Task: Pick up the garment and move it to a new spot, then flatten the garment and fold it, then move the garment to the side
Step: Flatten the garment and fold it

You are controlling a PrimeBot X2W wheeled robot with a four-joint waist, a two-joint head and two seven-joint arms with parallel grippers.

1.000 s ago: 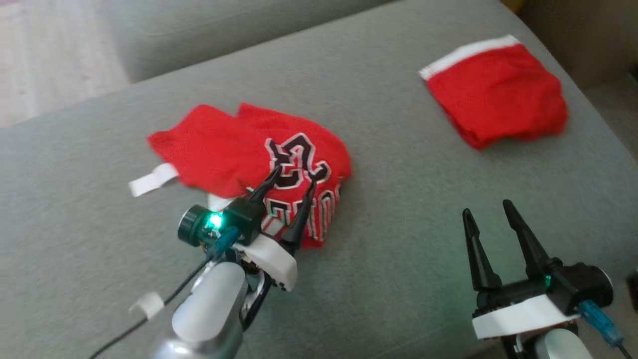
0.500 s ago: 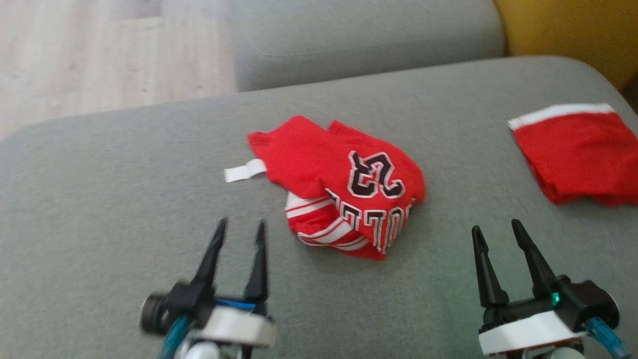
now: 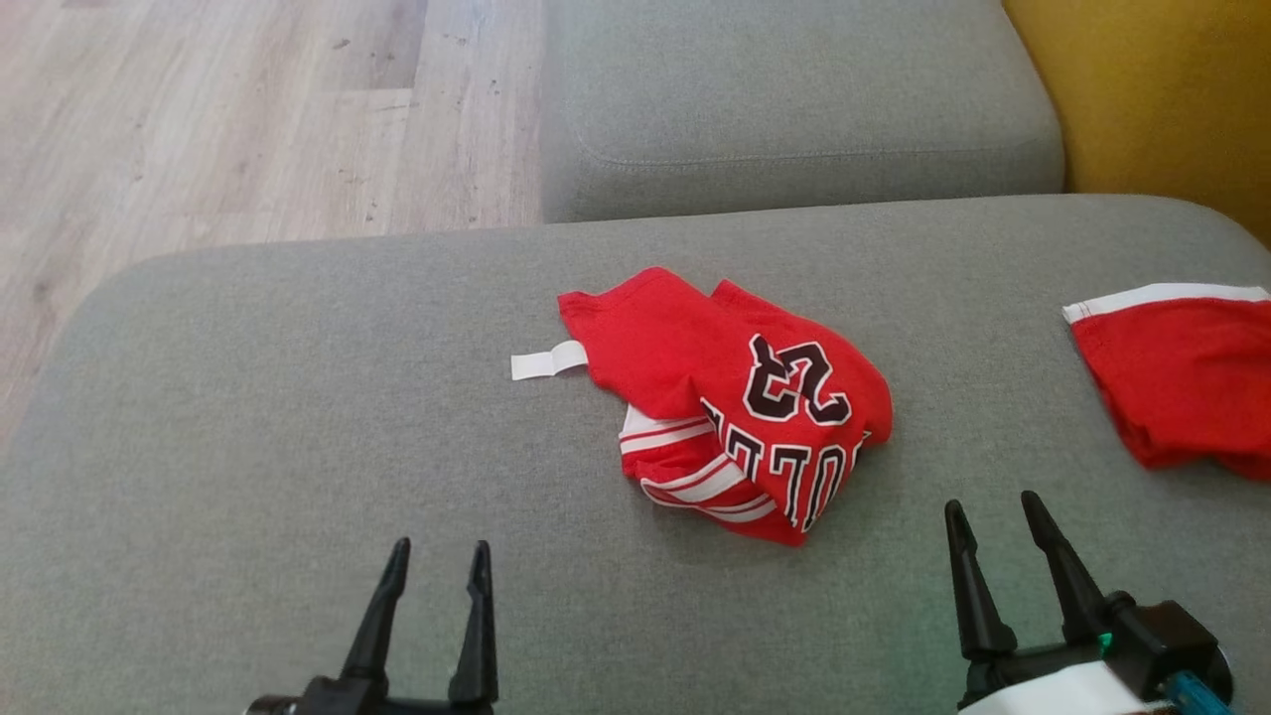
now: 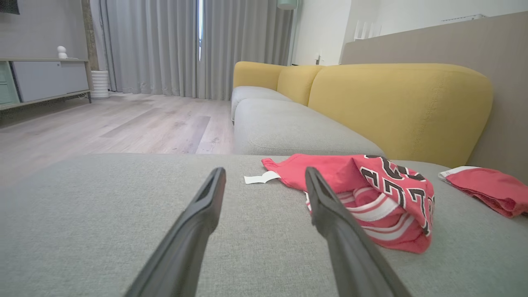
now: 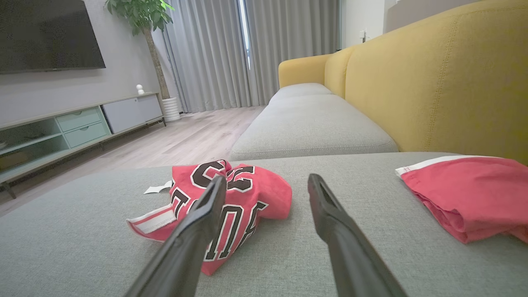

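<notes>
A red jersey [image 3: 735,407] lies on a big grey sofa seat [image 3: 298,447], about in the middle and a bit to the right. It is bunched up in a heap, with black and white numbers and letters on top and white stripes poking out on the near side. A little white tag [image 3: 546,361] sticks out on its left and lies flat on the seat. I think this is the garment the robot must pick up, because it is messy and not flat or folded yet. The left pincer [image 3: 440,548] is at the near edge, left of the jersey, and its two dark fingers are spread apart with nothing between them. The right pincer [image 3: 993,504] is at the near edge too, right of the jersey, and it is spread wide and empty as well. Neither one touches the cloth. I think they wait like that so they are ready to pinch the jersey from both sides. Over on the right lies another red cloth [image 3: 1182,387] with a white band, and it looks neat and folded, so I guess that spot is the side place for done things. Now I count: two pincers, two fingers on each, two red clothes, one white tag, and two grey seats, the near one and a far seat [image 3: 794,99]. Past them are one yellow sofa back [image 3: 1162,89] and a wood floor [image 3: 199,119] on the far left.
</notes>
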